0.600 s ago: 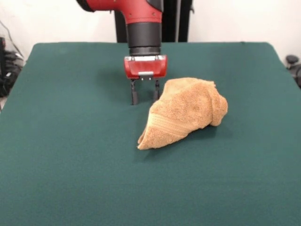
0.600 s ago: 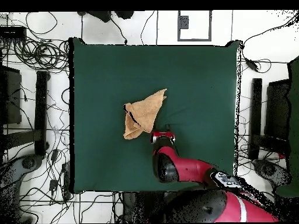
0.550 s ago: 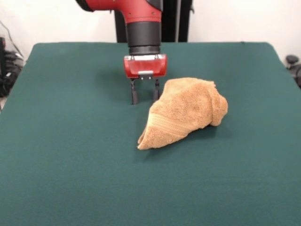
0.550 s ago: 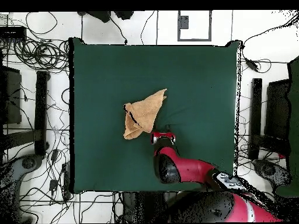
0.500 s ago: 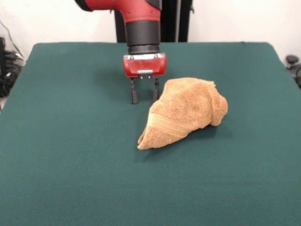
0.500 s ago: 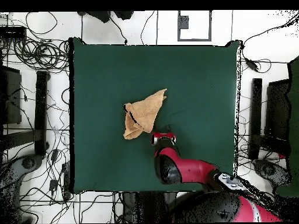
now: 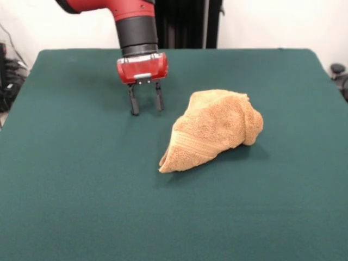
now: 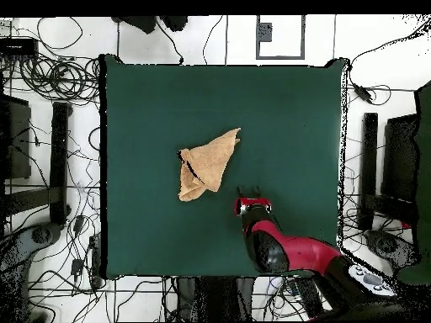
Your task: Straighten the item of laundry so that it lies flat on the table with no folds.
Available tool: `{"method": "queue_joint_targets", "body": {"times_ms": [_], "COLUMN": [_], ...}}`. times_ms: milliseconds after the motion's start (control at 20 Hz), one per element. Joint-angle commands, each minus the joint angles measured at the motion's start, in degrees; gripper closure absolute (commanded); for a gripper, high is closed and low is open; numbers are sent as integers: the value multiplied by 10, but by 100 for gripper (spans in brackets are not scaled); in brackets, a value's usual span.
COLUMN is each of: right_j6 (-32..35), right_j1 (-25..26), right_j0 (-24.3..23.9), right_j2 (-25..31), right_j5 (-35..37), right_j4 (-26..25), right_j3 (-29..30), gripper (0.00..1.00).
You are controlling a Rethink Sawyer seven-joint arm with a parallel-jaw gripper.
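- Front view gives me the gripper (image 7: 145,105) clearly — fingers apart, nothing between them, tips low over the table (image 7: 65,179). Overhead shows its red head and the fingers.
- Towel (image 7: 215,128) sits bunched near table centre, tapering to a point; gripper near it, not touching.
- Care tag — can't make it out.
- Overhead: bare felt all round the towel (image 8: 206,163), table edges well apart from it.
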Motion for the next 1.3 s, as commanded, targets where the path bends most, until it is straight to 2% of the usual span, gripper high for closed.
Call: {"method": "queue_joint_targets", "body": {"times_ms": [50, 700, 1300], "right_j6": [101, 126, 135], "right_j1": [41, 114, 126], "right_j0": [18, 36, 47], "right_j2": [86, 90, 83], "right_j5": [69, 3, -31], "right_j4": [13, 23, 40], "right_j3": [-5, -29, -23], "gripper": [0, 0, 0]}}
